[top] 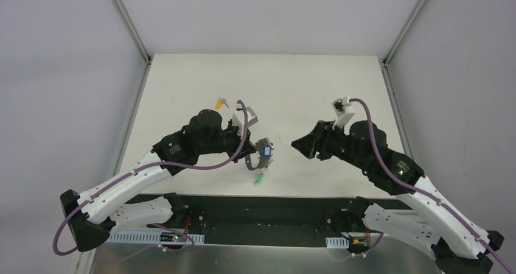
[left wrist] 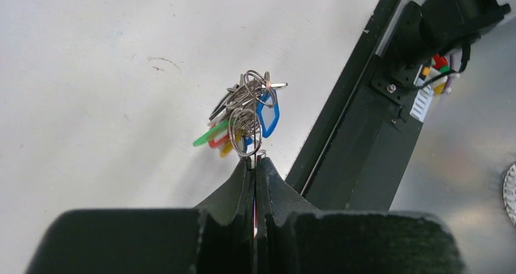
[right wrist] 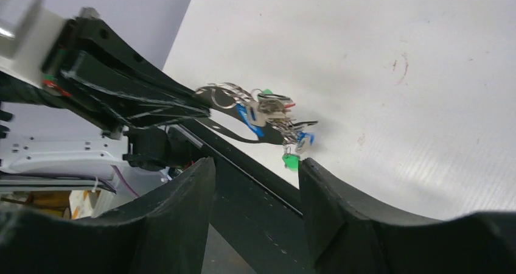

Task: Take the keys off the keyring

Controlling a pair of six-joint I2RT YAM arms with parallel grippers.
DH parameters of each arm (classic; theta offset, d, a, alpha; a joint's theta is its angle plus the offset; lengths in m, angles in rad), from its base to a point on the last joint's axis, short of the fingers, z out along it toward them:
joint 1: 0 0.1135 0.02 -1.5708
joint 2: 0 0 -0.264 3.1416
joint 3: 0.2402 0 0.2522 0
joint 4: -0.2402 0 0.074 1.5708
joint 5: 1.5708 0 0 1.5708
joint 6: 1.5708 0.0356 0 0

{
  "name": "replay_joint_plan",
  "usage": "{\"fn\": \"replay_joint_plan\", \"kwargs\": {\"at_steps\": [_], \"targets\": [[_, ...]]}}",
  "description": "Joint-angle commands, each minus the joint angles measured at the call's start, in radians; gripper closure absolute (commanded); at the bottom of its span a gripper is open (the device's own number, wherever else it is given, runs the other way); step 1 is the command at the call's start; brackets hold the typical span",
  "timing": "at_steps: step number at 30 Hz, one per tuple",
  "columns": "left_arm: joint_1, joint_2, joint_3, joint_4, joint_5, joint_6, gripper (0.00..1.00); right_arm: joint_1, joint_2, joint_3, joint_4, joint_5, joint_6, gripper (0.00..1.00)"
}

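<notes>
Pinched in the left hand (left wrist: 255, 164): the keyring (top: 254, 161), caught by its flat grey loop, with both fingers pressed tight together on it and no gap showing. Bunched on it, just past the fingertips: the keys (left wrist: 246, 112), a tangle of silver rings and blades. Among them a blue tag (left wrist: 268, 112) on the right, a green tag (left wrist: 210, 135) sticking out to the left, and bits of red and yellow tucked under the green. In the right wrist view, a green tag lowest of all, with a small blue one just above it.

Held near the front edge of the worktop (top: 304, 91), about midway across, between the two hands. Cannot tell whether the lowest tag is touching the worktop or hanging clear of it.

Facing the bunch from the right, near but apart from it: the right hand (right wrist: 255, 164), fingers spread wide, gripping nothing. Framed in that gap, in its own camera, the whole bunch and the tip of the left hand.

Farther back on the worktop, behind the left arm and well apart from the bunch: a yellow key (top: 220, 103), lying loose, off the keyring.

Along the front edge, just below the bunch: a black rail (top: 268, 207). Around the worktop, grey walls and metal corner posts.
</notes>
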Motion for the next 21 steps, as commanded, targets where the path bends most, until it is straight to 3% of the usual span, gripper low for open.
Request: {"fn": "replay_joint_plan", "kwargs": {"at_steps": [1,7,11,16,21], "targets": [[0.003,-0.060,0.063,-0.026,0.091,0.124,1.00,-0.001,-0.064,-0.112,0.071,-0.090,-0.077,0.41],[0.003,-0.090,0.040,-0.023,0.154,0.285,1.00,0.000,-0.137,-0.270,0.285,-0.220,-0.185,0.36],[0.003,-0.110,0.001,0.009,0.300,0.462,1.00,-0.001,-0.141,-0.290,0.292,-0.304,-0.344,0.36],[0.003,-0.161,-0.055,0.012,0.375,0.868,1.00,-0.001,-0.165,-0.301,0.288,-0.381,-0.588,0.40],[0.003,-0.142,-0.021,0.010,0.257,1.198,1.00,0.000,-0.223,-0.354,0.363,-0.365,-0.800,0.40]]}}
